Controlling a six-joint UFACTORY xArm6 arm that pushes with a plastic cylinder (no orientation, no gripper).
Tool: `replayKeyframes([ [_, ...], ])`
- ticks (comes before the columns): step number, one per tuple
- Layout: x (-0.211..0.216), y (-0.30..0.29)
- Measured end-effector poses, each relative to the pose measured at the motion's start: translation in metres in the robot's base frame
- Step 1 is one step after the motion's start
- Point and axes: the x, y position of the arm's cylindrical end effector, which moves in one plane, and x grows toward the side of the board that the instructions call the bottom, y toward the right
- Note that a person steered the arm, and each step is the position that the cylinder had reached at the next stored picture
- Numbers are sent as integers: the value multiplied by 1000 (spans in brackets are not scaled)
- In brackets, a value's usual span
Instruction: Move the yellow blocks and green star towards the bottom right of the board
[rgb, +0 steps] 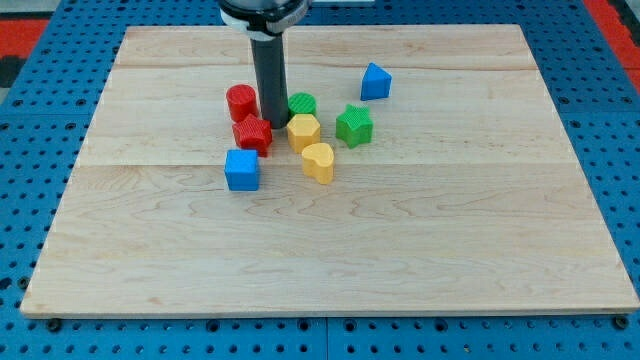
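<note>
My tip (274, 122) rests on the board in the middle of the block cluster. It is just left of the yellow hexagon (303, 131) and just right of the red star (252, 134). The yellow heart (318, 161) lies below the hexagon. The green star (353, 125) is to the right of the hexagon. The green cylinder (302, 104) sits just above the hexagon, right beside the rod.
A red cylinder (241, 102) stands left of the rod. A blue cube (241, 170) lies below the red star. A blue triangular block (375, 82) is at the upper right of the cluster. The wooden board (450, 230) lies on a blue perforated base.
</note>
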Motion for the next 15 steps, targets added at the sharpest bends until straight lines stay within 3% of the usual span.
replayKeyframes([
  [2, 36, 101],
  [3, 35, 64],
  [4, 35, -10],
  [5, -31, 1],
  [6, -60, 45],
  [7, 11, 95],
  [8, 53, 149],
  [12, 59, -16],
  [13, 84, -50],
  [14, 92, 3],
  [15, 58, 89],
])
